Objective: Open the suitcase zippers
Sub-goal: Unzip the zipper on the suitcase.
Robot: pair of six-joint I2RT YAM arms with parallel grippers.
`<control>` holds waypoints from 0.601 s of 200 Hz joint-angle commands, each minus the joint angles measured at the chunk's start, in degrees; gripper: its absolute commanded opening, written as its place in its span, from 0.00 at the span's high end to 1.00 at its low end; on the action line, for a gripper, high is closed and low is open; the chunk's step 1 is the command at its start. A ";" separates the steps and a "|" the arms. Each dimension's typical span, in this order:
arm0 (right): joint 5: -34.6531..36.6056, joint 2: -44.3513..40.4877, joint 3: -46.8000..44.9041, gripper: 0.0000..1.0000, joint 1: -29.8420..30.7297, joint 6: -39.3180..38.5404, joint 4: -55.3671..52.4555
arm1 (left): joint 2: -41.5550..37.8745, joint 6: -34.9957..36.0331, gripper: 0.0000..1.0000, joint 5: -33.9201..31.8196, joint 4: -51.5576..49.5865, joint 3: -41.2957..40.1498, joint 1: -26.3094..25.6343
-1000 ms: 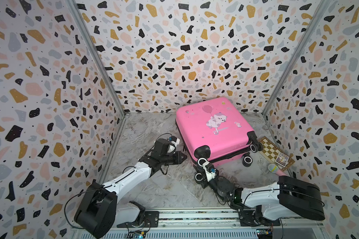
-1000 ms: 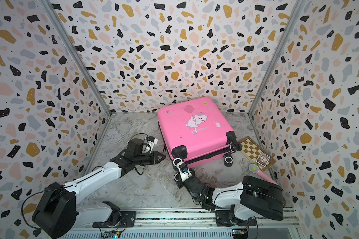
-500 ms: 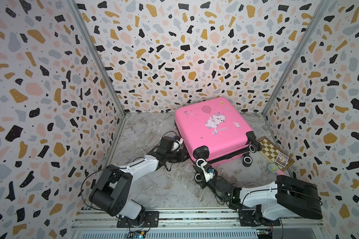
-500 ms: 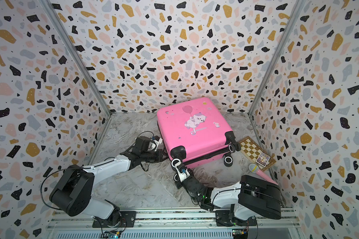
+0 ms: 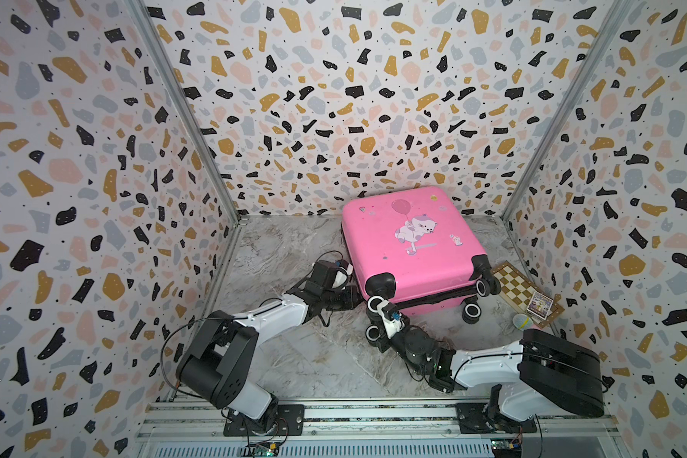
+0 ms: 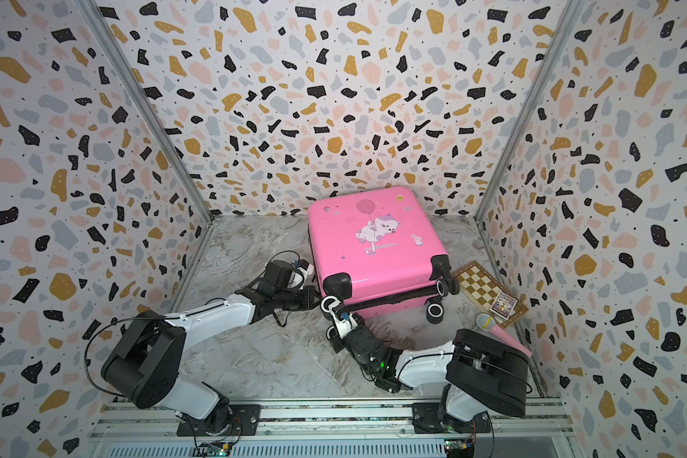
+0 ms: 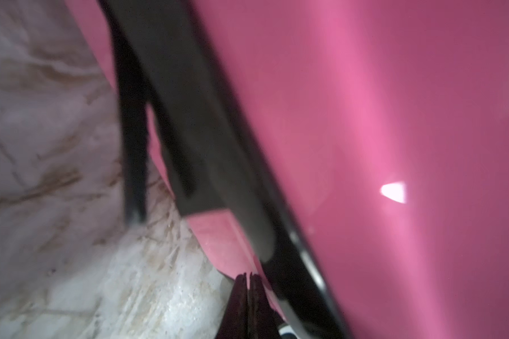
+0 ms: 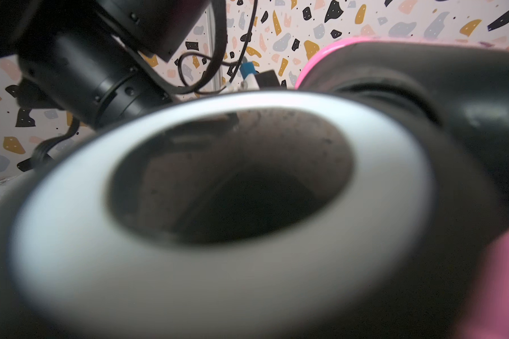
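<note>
The suitcase (image 5: 409, 246) lies flat at the back right of the tabletop (image 5: 302, 361), with its wheels facing the arms. The left wrist view shows the left tool (image 7: 249, 278), its tips pressed together at the lower shell's rim beside the black zippers (image 7: 291, 264). A second ago it was slightly parted and farther from the case. The right tool (image 5: 379, 319) is closed by the near corner wheel (image 8: 218, 182), which fills the right wrist view. Open tabletop lies to the left, and a chessboard (image 5: 520, 287) crowds the right wall.
</note>
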 commanded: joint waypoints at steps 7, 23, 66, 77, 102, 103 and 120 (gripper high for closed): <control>-13.30 1.15 7.05 1.00 -1.70 4.70 -7.93 | -2.02 4.17 0.92 4.31 2.73 1.87 -3.10; -13.48 0.78 7.51 0.90 -2.48 5.70 -10.72 | -4.10 5.09 0.93 0.06 -0.18 1.32 -2.46; -12.46 -4.43 7.37 0.65 -2.71 8.07 -21.06 | -15.10 5.58 0.92 -9.03 -0.73 -5.31 0.69; -11.90 -6.59 6.98 0.61 -2.71 8.72 -24.17 | -18.27 5.85 0.91 -11.72 -0.85 -6.88 0.74; -10.40 -13.09 5.46 0.52 -2.96 10.43 -31.32 | -23.92 5.80 0.83 -14.45 1.39 -10.07 0.75; -10.36 -13.38 5.44 0.52 -3.01 10.50 -31.72 | -24.15 5.76 0.83 -14.46 1.53 -10.18 0.72; -9.12 -18.88 4.64 0.43 -3.56 11.39 -37.26 | -27.10 5.80 0.64 -14.82 3.40 -12.05 0.77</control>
